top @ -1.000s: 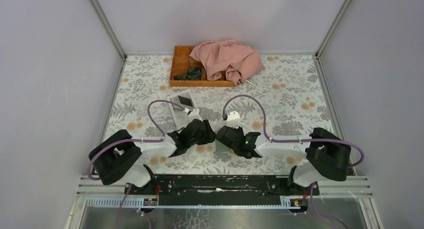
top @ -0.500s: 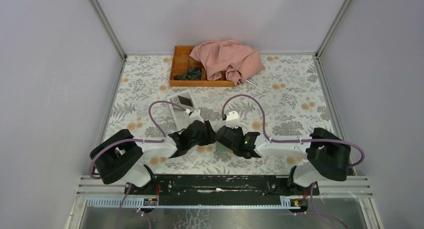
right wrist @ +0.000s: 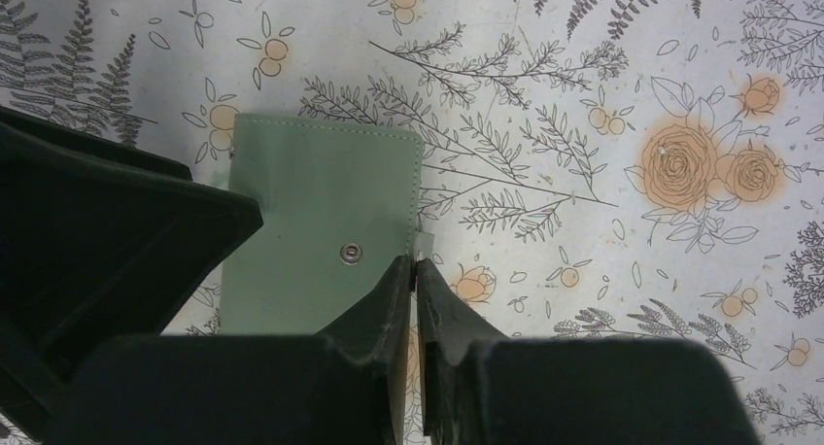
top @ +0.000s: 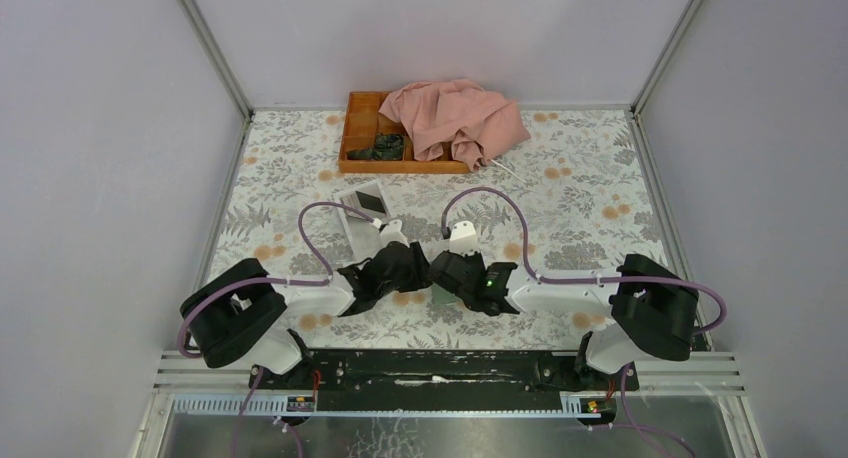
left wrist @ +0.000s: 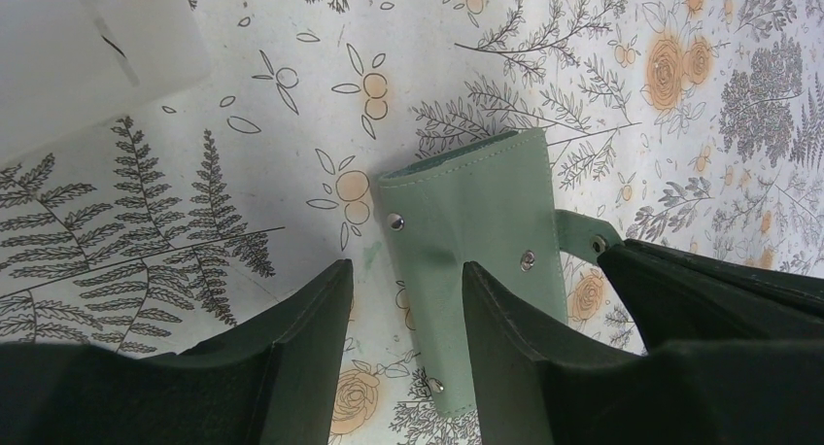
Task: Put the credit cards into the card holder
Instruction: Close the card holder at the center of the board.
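1. Two fingers of the left gripper (left wrist: 406, 270) stand apart: one over the card holder (left wrist: 486, 202), one over bare tablecloth (left wrist: 291, 124).
2. Card holder lies flat at the tablecloth's 6 o'clock, between both grippers.
3. Right gripper (right wrist: 416, 265), fingers pinched together on the holder's 3 o'clock tab (right wrist: 422, 241).

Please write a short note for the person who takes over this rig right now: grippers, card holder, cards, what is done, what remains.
The left gripper is open, low over the card holder, gripping nothing.
The right gripper is shut on the small tab at the holder's edge.
The card holder lies flat on the table between the arms, outer side up, inside hidden.
No credit cards clearly in view; a dark flat thing lies in the white box, unclear what.
Done: no card seen inserted. Left: open the holder, fetch the cards, insert them.
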Controlling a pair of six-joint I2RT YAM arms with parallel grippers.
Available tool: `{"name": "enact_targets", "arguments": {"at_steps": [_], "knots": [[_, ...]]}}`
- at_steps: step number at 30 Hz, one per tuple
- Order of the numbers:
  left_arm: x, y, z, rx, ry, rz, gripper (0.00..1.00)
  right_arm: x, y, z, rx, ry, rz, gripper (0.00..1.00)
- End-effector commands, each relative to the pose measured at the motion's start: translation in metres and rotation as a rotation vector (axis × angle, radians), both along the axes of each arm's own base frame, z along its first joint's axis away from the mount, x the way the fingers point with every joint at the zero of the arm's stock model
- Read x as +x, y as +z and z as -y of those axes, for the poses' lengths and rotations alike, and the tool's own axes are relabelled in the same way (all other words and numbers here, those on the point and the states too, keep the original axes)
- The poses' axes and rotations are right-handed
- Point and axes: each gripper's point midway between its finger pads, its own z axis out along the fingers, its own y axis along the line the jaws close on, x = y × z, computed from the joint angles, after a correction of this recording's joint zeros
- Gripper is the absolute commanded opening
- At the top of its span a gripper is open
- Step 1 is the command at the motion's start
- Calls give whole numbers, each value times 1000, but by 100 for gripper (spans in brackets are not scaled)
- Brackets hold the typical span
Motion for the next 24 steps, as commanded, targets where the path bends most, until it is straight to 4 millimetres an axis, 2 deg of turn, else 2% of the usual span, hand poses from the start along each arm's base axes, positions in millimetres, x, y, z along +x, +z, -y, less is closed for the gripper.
{"name": "enact_targets", "arguments": {"at_steps": [1,8,16,24], "knots": [[0,2,7,-22,-12,12,53,6,15,-12,19,-2,31,11],[-1,3,11,-26,-20,13,52,7,8,-19,0,10,12,11],[-5,3,13,-32,-32,11,45,7,-1,-21,-25,13,-7,12],[-7,2,15,-37,-39,9,42,4,-6,-25,-41,24,-20,12]]}}
